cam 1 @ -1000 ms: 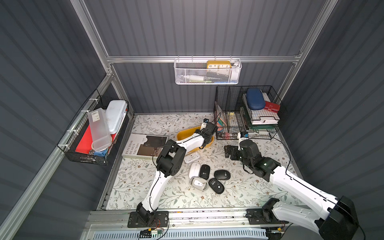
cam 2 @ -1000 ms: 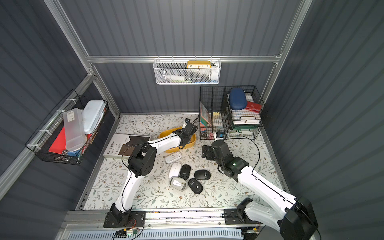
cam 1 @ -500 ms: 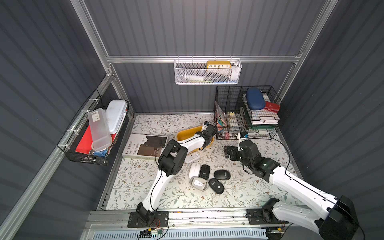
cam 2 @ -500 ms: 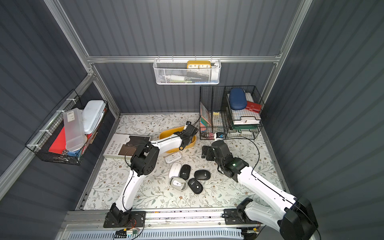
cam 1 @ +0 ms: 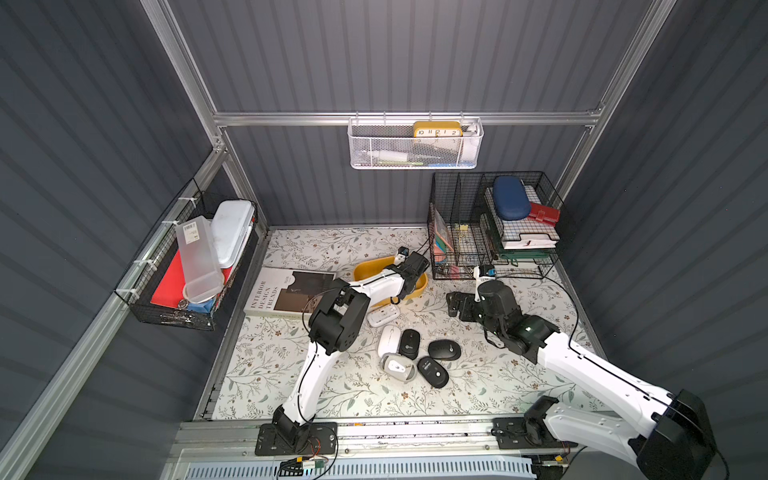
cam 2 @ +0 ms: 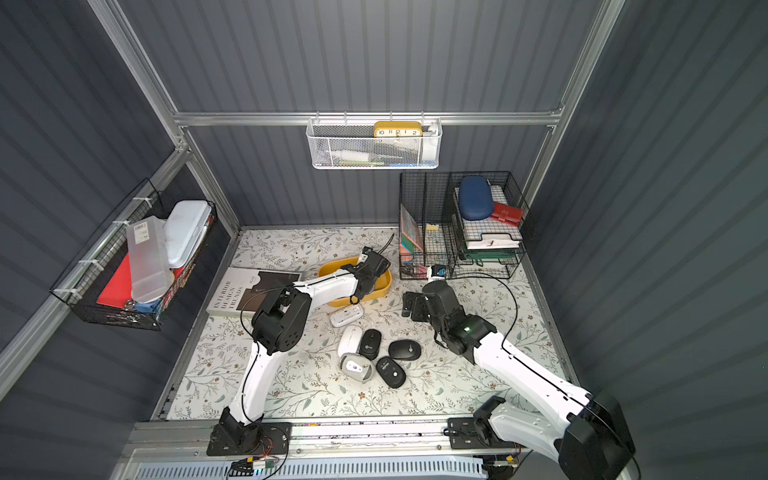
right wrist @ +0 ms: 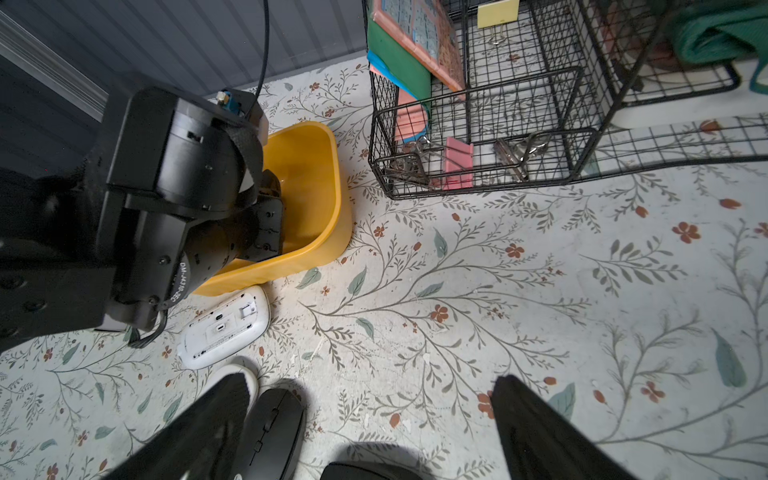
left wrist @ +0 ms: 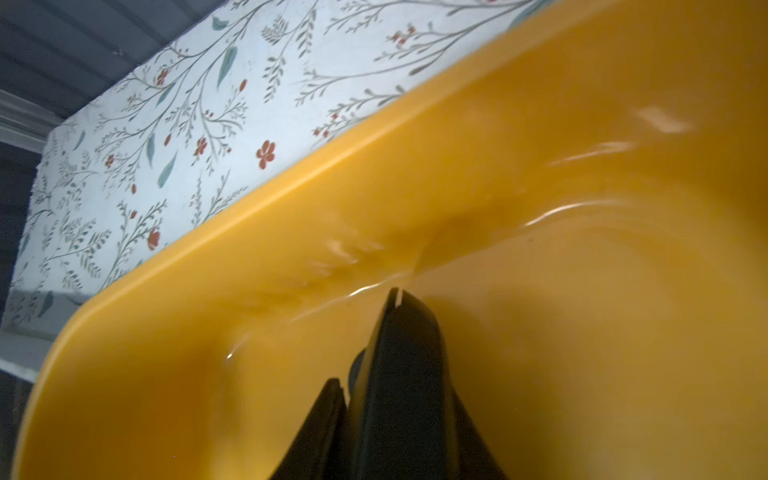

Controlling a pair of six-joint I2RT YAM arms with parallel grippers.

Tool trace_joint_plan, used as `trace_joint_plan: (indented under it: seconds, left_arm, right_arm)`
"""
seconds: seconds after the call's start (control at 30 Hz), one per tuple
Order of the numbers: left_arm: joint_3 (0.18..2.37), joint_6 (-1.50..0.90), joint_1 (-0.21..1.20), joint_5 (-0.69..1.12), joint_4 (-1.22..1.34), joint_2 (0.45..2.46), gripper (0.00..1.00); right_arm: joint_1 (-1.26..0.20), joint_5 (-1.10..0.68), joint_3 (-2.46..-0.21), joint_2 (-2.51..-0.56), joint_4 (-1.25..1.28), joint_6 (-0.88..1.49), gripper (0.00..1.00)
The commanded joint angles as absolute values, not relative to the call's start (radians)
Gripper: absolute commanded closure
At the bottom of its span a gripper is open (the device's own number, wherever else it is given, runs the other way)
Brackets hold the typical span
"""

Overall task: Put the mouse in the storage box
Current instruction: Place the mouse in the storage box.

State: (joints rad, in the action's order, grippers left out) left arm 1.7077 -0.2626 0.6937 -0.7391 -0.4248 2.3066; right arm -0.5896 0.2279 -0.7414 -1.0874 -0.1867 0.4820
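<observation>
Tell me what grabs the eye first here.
The mustard-yellow storage box stands out toward the back of the floral mat, with the left gripper down inside it, jaws partly open. In front, six mice lie loose on the mat, the right gripper open near them.

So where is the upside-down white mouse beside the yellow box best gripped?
Across its long sides, mid-body, from straight above: the white mouse lies flat, belly up, narrowest that way. The storage box stands close, so one finger probably gets little room.
</observation>
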Motion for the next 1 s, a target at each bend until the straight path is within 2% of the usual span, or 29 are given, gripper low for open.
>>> trace_joint_plan:
  seconds: [0.0, 0.1, 0.37, 0.67, 0.87, 0.97]
  left_arm:
    - [1.666, -0.28, 0.673, -0.752, -0.504, 2.275, 0.73]
    - [1.674, -0.282, 0.661, -0.729, -0.504, 2.283, 0.72]
    - [1.759, -0.27, 0.655, -0.708, -0.522, 2.347, 0.51]
    - [1.807, -0.266, 0.655, -0.632, -0.516, 2.351, 0.44]
    - [1.796, -0.282, 0.652, -0.487, -0.442, 2.251, 0.29]
    - [1.787, -0.309, 0.638, -0.43, -0.401, 2.187, 0.25]
  right_arm:
    - [-0.587, 0.221, -0.727, -1.098, -0.17, 0.488, 0.04]
    - [-0.587, 0.215, -0.731, -1.103, -0.169, 0.488, 0.04]
    - [-0.587, 0.218, -0.722, -1.095, -0.173, 0.488, 0.04]
    - [-0.587, 0.206, -0.727, -1.114, -0.163, 0.49, 0.04]
    - [-0.587, 0.203, -0.747, -1.127, -0.167, 0.476, 0.04]
    - [-0.588, 0.192, -0.759, -1.136, -0.173, 0.462, 0.04]
